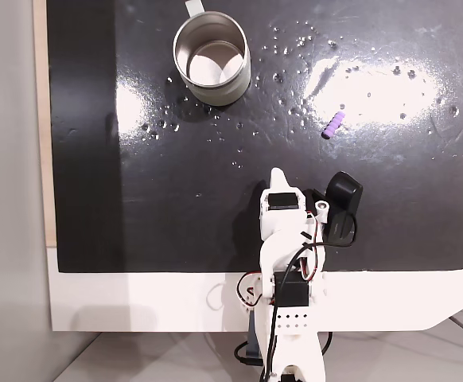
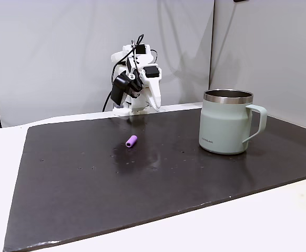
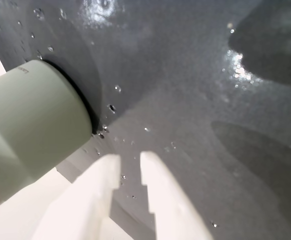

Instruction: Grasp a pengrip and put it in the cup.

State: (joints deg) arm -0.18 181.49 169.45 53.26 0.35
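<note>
1. Here the pengrip (image 1: pixel 334 125) lies flat on the dark mat (image 1: pixel 176 207), right of centre in a fixed view, long axis slanting from lower left to upper right.
2. The cup (image 1: pixel 212 60) stands upright at upper centre, well apart.
3. The gripper (image 3: pixel 130 162) hangs empty, fingers a narrow gap apart.

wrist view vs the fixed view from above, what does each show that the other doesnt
Wrist view alone: the jaws close up, a narrow gap between two white fingers, empty. Fixed view from above alone: the purple pengrip lying on the mat, right of the cup, and the cup's open inside. Both: the cup and the dark speckled mat.
</note>
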